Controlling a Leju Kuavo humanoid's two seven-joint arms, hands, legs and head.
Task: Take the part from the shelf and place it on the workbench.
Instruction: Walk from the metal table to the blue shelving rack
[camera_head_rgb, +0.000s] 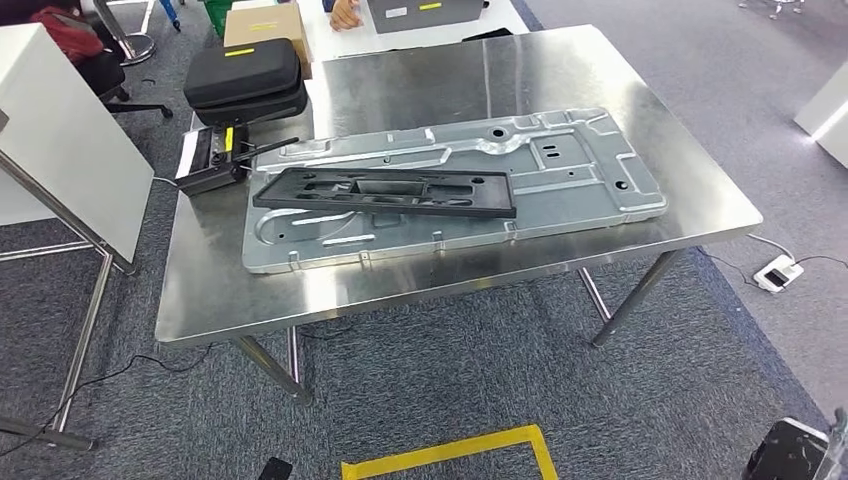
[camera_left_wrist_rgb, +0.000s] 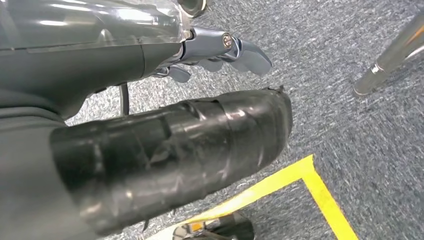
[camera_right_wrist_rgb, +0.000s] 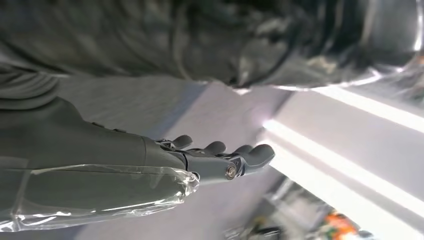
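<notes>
A long black plastic part (camera_head_rgb: 385, 190) lies flat on a large stamped grey metal panel (camera_head_rgb: 560, 175), which rests on the steel workbench (camera_head_rgb: 620, 85). No hand touches either one. My left hand (camera_left_wrist_rgb: 220, 50) hangs over the grey carpet with its fingers stretched out and nothing in them. My right hand (camera_right_wrist_rgb: 220, 157) also hangs free, fingers extended and apart, holding nothing.
A black scanner-like tool (camera_head_rgb: 215, 165) and a black case (camera_head_rgb: 245, 75) sit at the workbench's far left corner. A white board on a metal frame (camera_head_rgb: 60, 140) stands to the left. Yellow tape (camera_head_rgb: 450, 455) marks the carpet before the bench. A power strip (camera_head_rgb: 778, 272) lies right.
</notes>
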